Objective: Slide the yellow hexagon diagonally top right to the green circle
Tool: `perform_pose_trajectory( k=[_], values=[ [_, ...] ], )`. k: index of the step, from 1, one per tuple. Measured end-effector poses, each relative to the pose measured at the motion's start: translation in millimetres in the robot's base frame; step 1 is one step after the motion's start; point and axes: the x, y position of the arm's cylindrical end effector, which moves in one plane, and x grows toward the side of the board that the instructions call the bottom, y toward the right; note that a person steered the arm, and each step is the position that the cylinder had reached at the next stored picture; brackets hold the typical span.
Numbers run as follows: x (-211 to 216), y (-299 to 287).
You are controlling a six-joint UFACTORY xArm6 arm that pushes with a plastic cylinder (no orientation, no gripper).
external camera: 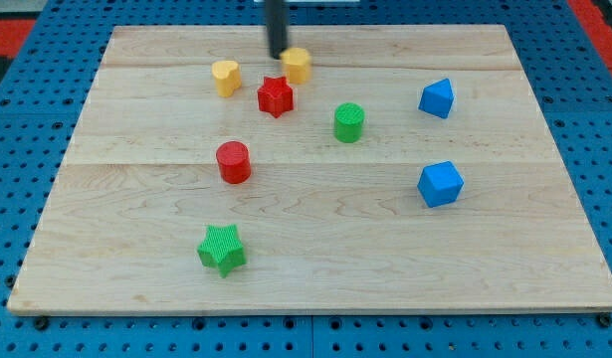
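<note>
Wooden surface (315, 249) on blue pegboard. Camera view: my tip (277, 56) sits near the view's top, just left of the yellow hexagon (298, 65), about touching it. No fingers on this rod, so nothing is held. Green circle (348, 122) lies below-right of the hexagon, w/ red star (276, 96) just under the tip. Yellow heart (226, 77) to the tip's left.

One cam only, set high in front of the board (315, 268), looking down at a slant toward 12 o'clock. Mid range: whole wooden top fits in frame w/ blue pegboard (17, 179) round it. No 2nd view, so nothing shared.
</note>
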Motion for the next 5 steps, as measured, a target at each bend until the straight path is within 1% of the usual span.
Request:
perform_pose_trajectory(
  k=[1,2,3,4,5],
  values=[
    [-3,46],
    [0,20],
    [6,76],
    [10,65],
    [0,-13]
  ],
)
